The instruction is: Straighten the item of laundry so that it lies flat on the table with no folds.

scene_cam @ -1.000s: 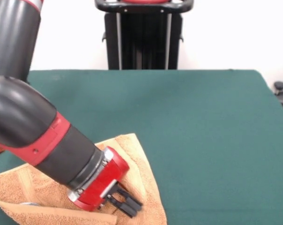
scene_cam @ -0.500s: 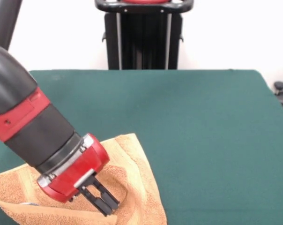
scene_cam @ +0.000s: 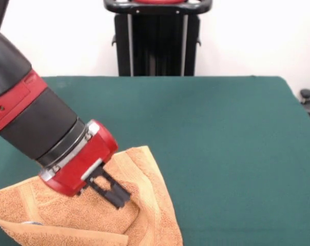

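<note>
Lifted slightly toward the upper left, the tool (scene_cam: 116, 197), grip state unclear, hovers above the folded towel (scene_cam: 144, 215) at lower left on the surface (scene_cam: 221, 143).

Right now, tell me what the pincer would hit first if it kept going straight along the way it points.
The pincer points down and toward the picture's right, at the folded orange towel just beneath it. It would likely meet the towel first, with the green table under that. How far above the cloth it sits is unclear.
</note>
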